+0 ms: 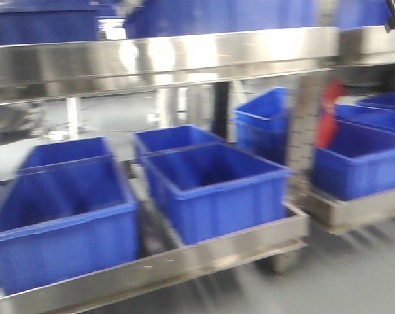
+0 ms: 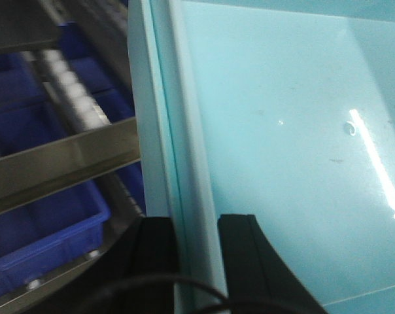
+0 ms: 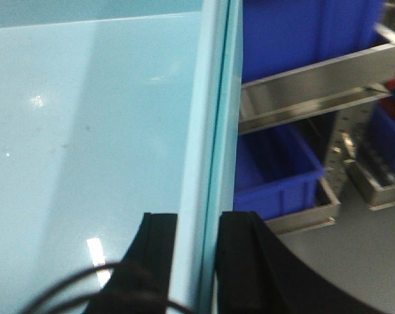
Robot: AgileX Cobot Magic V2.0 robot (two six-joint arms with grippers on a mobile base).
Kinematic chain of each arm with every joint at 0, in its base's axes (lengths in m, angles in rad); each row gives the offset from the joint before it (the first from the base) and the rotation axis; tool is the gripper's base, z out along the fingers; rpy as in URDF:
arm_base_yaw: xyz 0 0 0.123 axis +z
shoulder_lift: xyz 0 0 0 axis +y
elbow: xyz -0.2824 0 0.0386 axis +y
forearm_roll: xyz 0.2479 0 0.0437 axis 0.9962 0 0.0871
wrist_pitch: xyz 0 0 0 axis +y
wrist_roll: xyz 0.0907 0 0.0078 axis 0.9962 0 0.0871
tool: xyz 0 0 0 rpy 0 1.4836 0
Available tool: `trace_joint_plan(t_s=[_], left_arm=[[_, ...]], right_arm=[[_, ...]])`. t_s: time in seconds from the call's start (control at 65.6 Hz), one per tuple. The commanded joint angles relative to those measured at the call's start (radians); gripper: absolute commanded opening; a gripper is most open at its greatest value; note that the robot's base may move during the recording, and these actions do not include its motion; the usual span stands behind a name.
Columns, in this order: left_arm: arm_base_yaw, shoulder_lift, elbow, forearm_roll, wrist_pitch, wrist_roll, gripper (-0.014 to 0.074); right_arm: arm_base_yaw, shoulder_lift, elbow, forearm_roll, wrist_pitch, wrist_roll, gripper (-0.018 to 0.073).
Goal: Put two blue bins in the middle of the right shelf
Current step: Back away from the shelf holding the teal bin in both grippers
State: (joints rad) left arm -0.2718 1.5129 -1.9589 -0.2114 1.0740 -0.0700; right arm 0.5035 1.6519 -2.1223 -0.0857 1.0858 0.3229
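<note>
Both wrist views are filled by a pale blue bin point(image 2: 282, 131) point(image 3: 86, 118), seen from inside its smooth floor and wall. My left gripper point(image 2: 197, 219) is shut on the bin's left rim point(image 2: 174, 157), one black finger on each side. On the opposite rim point(image 3: 214, 131) my right gripper point(image 3: 199, 216) is shut the same way. Neither gripper nor the held bin shows in the front view. The right shelf point(image 1: 354, 212) stands at the right there, with dark blue bins point(image 1: 361, 160) on its low tier.
The front view is blurred. A steel left shelf point(image 1: 165, 59) holds dark blue bins point(image 1: 214, 190) point(image 1: 60, 216) on its low tier and more above. A perforated post point(image 1: 305, 131) with a red tag point(image 1: 329, 114) stands between the shelves. Grey floor point(image 1: 354, 275) lies below.
</note>
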Motion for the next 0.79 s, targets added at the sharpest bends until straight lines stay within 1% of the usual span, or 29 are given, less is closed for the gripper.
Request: trace_joint_plan(t_s=[0.0,0.778], left_arm=[[-0.031,-0.018,-0.022,-0.300,-0.079,0.016,-0.0111],[-0.031,-0.018,-0.022,-0.300,-0.079,0.016,-0.0111]], right_arm=[[0.027,-0.009,-0.011,0.139,-0.152,0.002,-0.0153],[0.027,-0.009,-0.011,0.139,-0.152,0.002,-0.0153]])
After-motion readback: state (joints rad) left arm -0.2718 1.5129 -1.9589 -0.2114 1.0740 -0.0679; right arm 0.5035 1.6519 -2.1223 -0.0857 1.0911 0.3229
